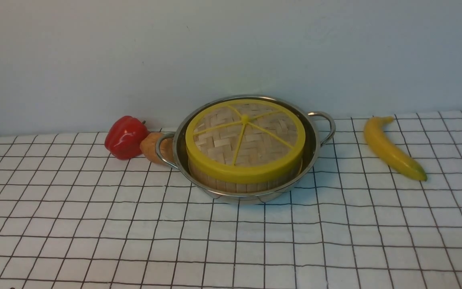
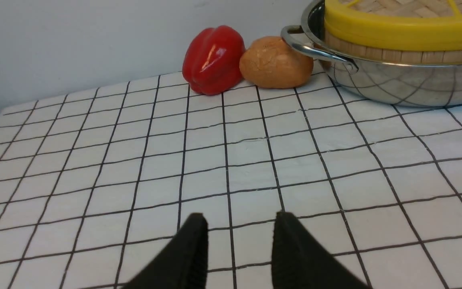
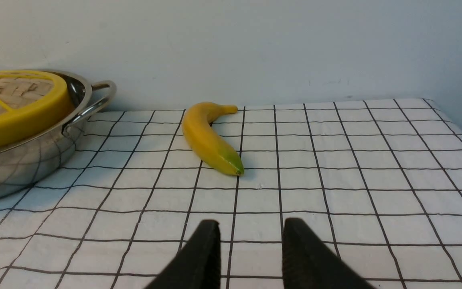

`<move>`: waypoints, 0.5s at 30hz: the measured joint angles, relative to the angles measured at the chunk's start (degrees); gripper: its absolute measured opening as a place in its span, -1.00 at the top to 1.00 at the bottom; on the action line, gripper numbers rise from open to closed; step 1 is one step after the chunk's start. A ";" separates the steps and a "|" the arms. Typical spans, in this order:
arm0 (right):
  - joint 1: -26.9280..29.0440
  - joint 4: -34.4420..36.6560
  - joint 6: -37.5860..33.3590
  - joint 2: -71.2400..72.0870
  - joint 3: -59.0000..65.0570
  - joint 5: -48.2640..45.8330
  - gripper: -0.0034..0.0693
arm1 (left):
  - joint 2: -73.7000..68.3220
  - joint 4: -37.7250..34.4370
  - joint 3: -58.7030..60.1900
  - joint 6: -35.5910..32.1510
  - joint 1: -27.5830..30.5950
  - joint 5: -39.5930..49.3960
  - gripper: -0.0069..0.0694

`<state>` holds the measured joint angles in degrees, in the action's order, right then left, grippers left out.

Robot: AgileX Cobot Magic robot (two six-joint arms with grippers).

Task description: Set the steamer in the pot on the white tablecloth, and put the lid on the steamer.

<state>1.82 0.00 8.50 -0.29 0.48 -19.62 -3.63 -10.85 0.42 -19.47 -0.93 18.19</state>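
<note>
The lid [image 1: 245, 138] hides the steamer's [image 1: 247, 182] contents; both sit in the pot [image 1: 315, 150] on the white tablecloth [image 1: 231, 241]. A bread roll [image 1: 150, 146] is half-hidden behind its handle. Left hand [image 2: 239, 228] and right hand [image 3: 251, 233] are spread, empty.

You see a white cloth [image 1: 94, 224] ruled with a thin black grid. At its centre, a shiny silver pot [image 1: 315, 148] mirrors that grid on its wall. Inside, the steamer [image 1: 239, 184] shows pale tan slats; its lid [image 1: 245, 140] is tan weave with yellow rim and spokes. At nine o'clock: a glossy red pepper [image 1: 126, 137], a brown-orange bun [image 1: 153, 147]. At three o'clock: a yellow, green-tipped banana [image 1: 391, 149]. Both grippers are black.
</note>
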 joint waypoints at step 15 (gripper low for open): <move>0.00 0.00 0.00 0.00 0.00 0.00 0.24 | 3.55 0.40 0.00 -0.16 0.00 0.15 0.21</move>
<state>1.82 0.00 8.50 -0.29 0.48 -19.62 -0.08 -10.45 0.42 -19.63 -0.93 18.34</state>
